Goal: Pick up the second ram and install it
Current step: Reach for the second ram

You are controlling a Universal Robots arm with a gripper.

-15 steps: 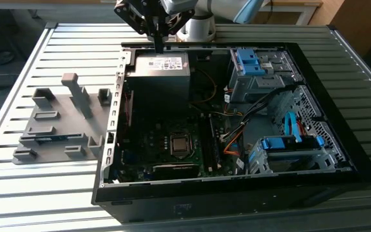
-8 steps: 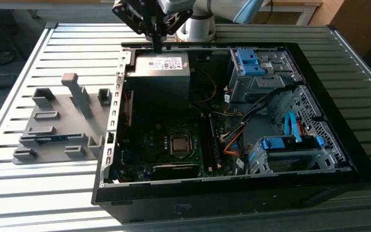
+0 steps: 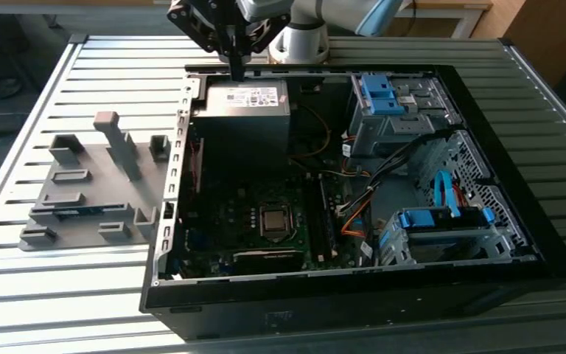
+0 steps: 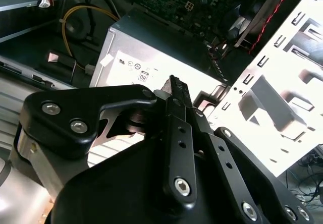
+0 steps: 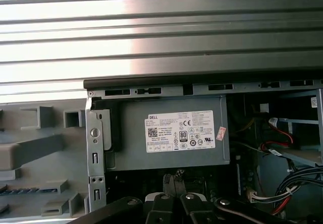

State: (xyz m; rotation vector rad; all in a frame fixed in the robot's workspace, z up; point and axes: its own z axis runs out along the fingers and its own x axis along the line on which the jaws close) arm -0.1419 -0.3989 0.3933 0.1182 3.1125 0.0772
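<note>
Claw (image 3: 236, 71) above PSU (image 3: 247, 110), 2nd ram (image 3: 77, 211) well apart in fixture (image 3: 121, 151).

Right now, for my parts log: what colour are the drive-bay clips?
The clips are blue; clearest in the exterior view.

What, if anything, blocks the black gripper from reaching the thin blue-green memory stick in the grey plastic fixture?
Probably nothing, so likely yes. The memory stick lies uncovered in the fixture, outside the black computer case. The gripper hangs above the grey power supply, apparently higher than the case wall, jaws shut.
</note>
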